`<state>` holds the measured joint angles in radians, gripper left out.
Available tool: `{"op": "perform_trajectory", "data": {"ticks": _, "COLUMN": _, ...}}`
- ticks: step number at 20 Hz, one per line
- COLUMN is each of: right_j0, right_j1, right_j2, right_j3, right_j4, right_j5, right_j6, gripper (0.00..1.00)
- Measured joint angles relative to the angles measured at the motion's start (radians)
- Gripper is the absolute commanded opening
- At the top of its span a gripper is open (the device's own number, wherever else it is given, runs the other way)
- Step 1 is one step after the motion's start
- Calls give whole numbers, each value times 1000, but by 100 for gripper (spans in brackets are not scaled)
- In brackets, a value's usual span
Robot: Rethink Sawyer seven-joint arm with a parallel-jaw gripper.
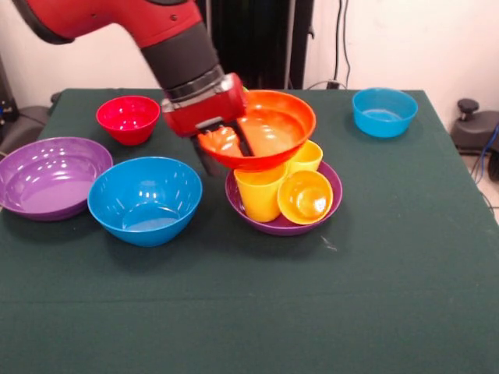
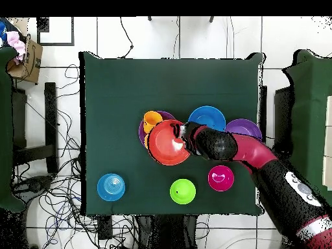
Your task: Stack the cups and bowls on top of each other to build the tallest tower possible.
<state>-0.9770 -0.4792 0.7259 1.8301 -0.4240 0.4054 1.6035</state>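
My gripper (image 1: pixel 222 146) is shut on the near-left rim of the large orange bowl (image 1: pixel 273 128) and holds it tilted over the tower. The tower is a purple bowl (image 1: pixel 331 191) holding an upright yellow cup (image 1: pixel 260 196), a second yellow cup (image 1: pixel 308 157) behind it, and a yellow cup (image 1: pixel 306 197) lying on its side. The orange bowl's underside rests on or just above the cups. In the overhead view the gripper (image 2: pixel 182 137) grips the orange bowl (image 2: pixel 167 144), which covers most of the purple bowl (image 2: pixel 141 133); one cup (image 2: pixel 152 120) sticks out.
On the table are a large blue bowl (image 1: pixel 144 199), a large purple bowl (image 1: pixel 48 175), a small red bowl (image 1: pixel 128 118) and a small blue bowl (image 1: pixel 383 111). A small light green bowl (image 2: pixel 183 191) shows only in the overhead view. The arm (image 2: pixel 259 155) crosses over the table's edge.
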Motion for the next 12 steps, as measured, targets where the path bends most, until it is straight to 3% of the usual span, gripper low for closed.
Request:
{"op": "perform_trajectory", "data": {"ticks": 6, "right_j0": 114, "right_j1": -33, "right_j2": -55, "right_j3": 33, "right_j4": 0, "right_j5": -121, "right_j6": 31, "gripper": 100}}
{"op": "perform_trajectory", "data": {"ticks": 12, "right_j0": 165, "right_j1": -56, "right_j2": -89, "right_j3": 74, "right_j4": 1, "right_j5": -198, "right_j6": 63, "gripper": 100}}
